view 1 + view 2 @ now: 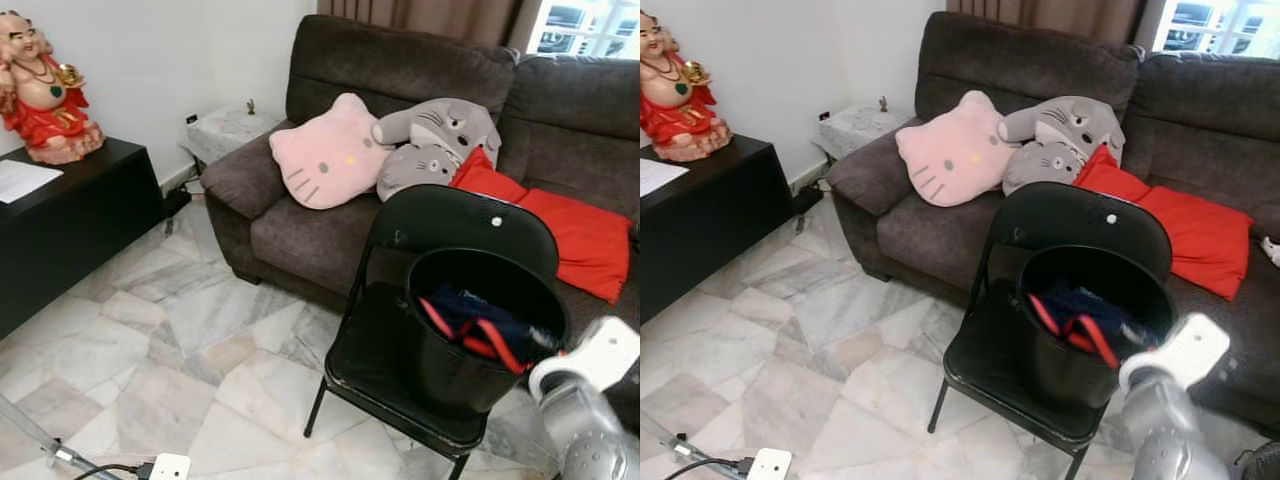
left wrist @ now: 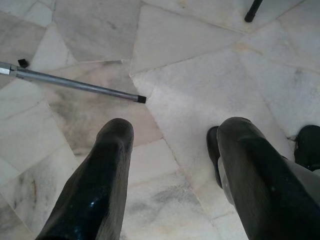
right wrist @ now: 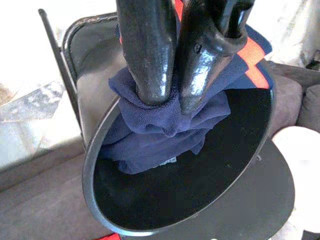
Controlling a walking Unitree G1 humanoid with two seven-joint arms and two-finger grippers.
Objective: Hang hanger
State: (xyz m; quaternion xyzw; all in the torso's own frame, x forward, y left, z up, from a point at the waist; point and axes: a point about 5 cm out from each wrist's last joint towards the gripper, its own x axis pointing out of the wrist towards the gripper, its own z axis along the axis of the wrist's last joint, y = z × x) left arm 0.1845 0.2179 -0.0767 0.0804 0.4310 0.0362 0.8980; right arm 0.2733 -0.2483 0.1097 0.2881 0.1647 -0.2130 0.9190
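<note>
Two grippers: right gripper [image 3: 170, 102] clamped on navy garment [image 3: 165, 130] over black bucket [image 3: 100, 165]; left gripper [image 2: 172, 150] fingers apart, over floor [image 2: 190, 45].

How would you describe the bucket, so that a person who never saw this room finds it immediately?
Start at the dark brown sofa. In front of it stands a black folding chair, and the black bucket sits on its seat. It is the only round, open container here, holding navy cloth with red stripes, which the right tool is pinching.
</note>
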